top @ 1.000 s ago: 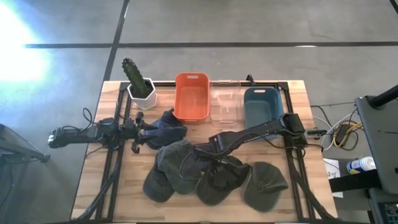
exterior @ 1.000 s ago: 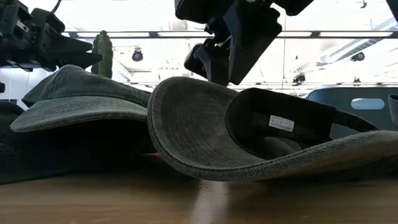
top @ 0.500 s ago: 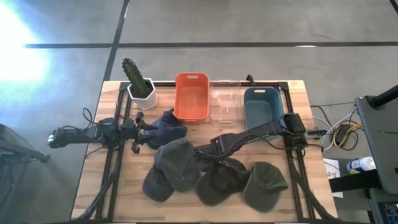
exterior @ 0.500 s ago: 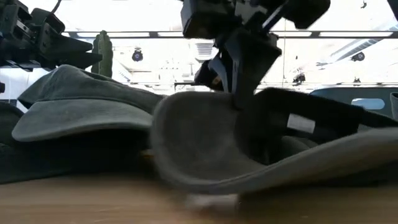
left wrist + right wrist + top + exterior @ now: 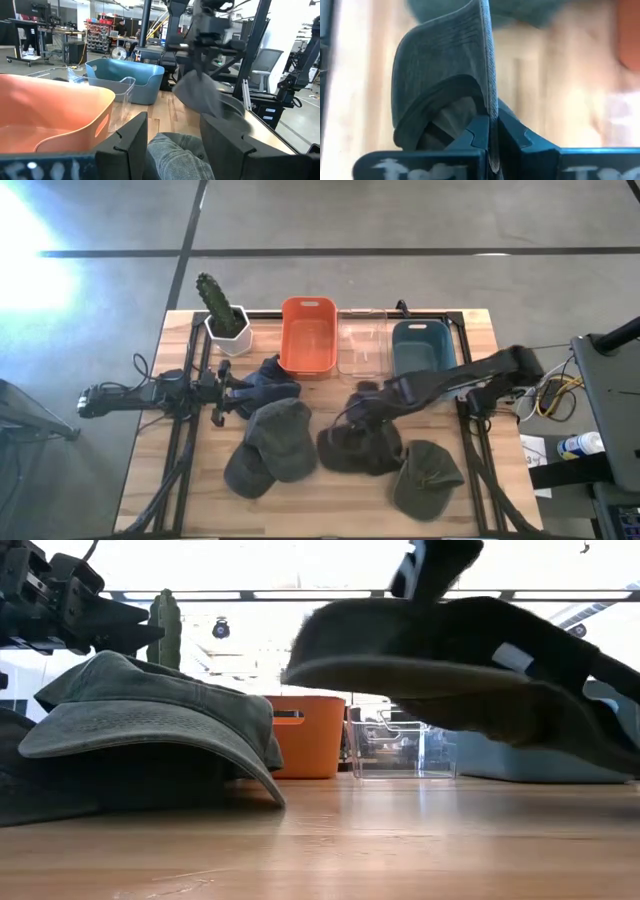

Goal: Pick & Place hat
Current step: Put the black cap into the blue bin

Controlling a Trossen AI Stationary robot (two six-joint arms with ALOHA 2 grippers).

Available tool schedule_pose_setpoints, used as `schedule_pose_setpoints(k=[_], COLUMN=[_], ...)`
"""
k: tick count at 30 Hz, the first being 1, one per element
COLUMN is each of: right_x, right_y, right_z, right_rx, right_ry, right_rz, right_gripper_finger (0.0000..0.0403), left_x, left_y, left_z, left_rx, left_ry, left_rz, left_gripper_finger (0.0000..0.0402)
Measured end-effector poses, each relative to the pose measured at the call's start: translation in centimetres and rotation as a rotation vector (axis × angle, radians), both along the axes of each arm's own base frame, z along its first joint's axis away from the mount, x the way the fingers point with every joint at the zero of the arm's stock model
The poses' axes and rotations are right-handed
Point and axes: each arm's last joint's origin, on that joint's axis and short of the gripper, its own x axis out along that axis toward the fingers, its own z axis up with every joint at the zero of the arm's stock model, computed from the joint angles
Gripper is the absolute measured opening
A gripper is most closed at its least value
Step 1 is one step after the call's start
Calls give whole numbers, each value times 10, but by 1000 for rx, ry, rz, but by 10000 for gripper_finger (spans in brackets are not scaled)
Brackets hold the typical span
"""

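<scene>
A dark grey hat [image 5: 362,448] hangs above the table's middle, with my right gripper [image 5: 358,408] shut on it; the low view shows the hat [image 5: 470,655] clear of the wood. An olive hat [image 5: 272,442] lies crown up to its left, and a green hat [image 5: 428,475] lies near the front right. My left gripper [image 5: 235,390] stays open at the table's left over a dark blue hat [image 5: 268,383], whose cloth [image 5: 172,157] shows between the fingers; I cannot tell whether they touch it. My right gripper pinches the edge of the dark grey hat's brim [image 5: 489,107] between its two fingers [image 5: 475,131]. The fingers slant down from the table's right side. The hat hangs below them, tilted and lifted clear of the table.
An orange bin [image 5: 308,335], a clear bin [image 5: 362,340] and a blue bin [image 5: 422,345] stand in a row along the far edge. A potted cactus [image 5: 222,310] stands at the far left. Bare wood [image 5: 400,840] lies under the lifted hat.
My right gripper has come down on the dark grey hat's brim, shut on it, then risen and gone toward the table's right and far edges. The hat, which lay inside up on the table against the olive hat, is now lifted clear.
</scene>
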Motion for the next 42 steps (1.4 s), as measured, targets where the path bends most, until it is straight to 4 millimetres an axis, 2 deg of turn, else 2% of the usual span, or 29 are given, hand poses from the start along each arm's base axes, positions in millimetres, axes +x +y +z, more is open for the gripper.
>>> schedule_pose_setpoints(k=[6, 11, 17, 26, 33, 37, 42], right_x=[-58, -97, -138, -187, -209, -216, -229], right_y=[-11, -23, -38, -60, -70, -74, -81], right_z=[16, 34, 53, 67, 64, 54, 30], right_rx=[-23, 13, -6, -194, -430, -520, -572], right_ry=[-48, -188, -428, -711, -758, -692, -545], right_rz=[-198, -362, -555, -807, -951, -982, -1091], right_gripper_finger=[13, 13, 13, 13, 13, 13, 13], left_x=[0, 0, 0, 0, 0, 0, 0], left_y=[0, 0, 0, 0, 0, 0, 0], left_z=[0, 0, 0, 0, 0, 0, 0], left_rx=[0, 0, 0, 0, 0, 0, 0], left_ry=[0, 0, 0, 0, 0, 0, 0], left_rz=[0, 0, 0, 0, 0, 0, 0], left_gripper_finger=[174, 174, 174, 174, 174, 174, 174])
